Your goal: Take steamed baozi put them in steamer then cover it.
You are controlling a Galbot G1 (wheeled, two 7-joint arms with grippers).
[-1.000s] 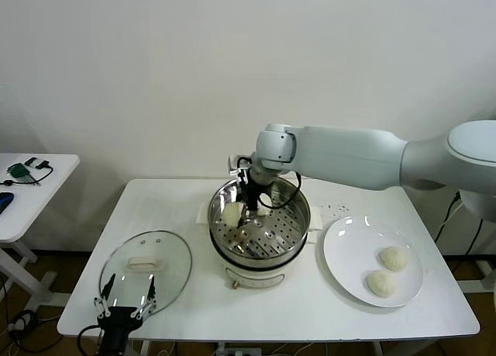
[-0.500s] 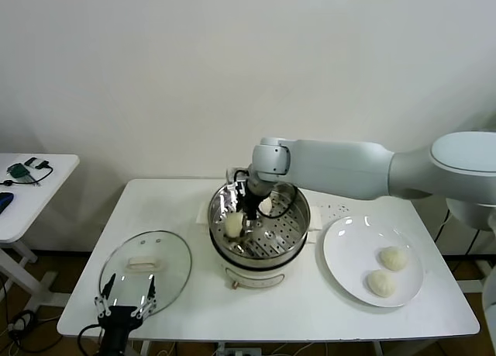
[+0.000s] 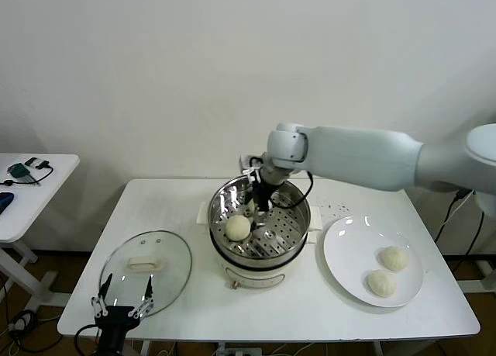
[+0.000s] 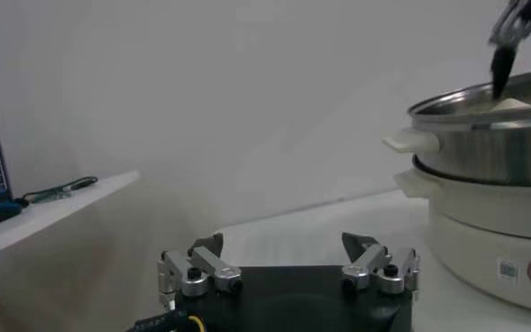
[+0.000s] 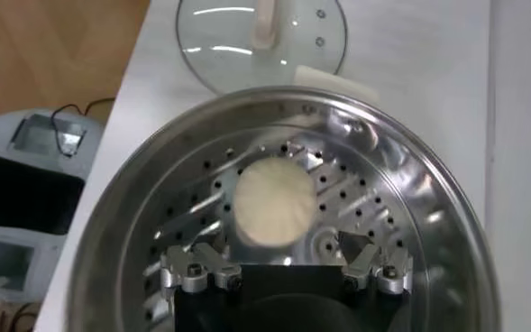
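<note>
One steamed baozi (image 3: pixel 238 227) is seen lying on the perforated floor of the steamer (image 3: pixel 294 230), toward the basket's left side, and it is not gripped by anything. The right gripper (image 3: pixel 260 203) is held just above the basket, behind and slightly to the right of that bun, with its fingers (image 5: pixel 366 262) spread apart and nothing between them; in the right wrist view the same bun (image 5: pixel 274 202) is shown below and between the open fingertips, clear of both. Two more baozi (image 3: pixel 394 257) (image 3: pixel 380 283) are left on the white plate (image 3: pixel 349 255) at the right of the steamer, close together near its right side. The glass cover (image 3: pixel 146 271) is laid flat on the white table (image 3: pixel 310 309) to the left of the steamer, handle up. The left gripper (image 3: pixel 122 304) is parked at the table's front edge just before the cover, its fingers (image 4: pixel 197 271) wide apart and empty.
</note>
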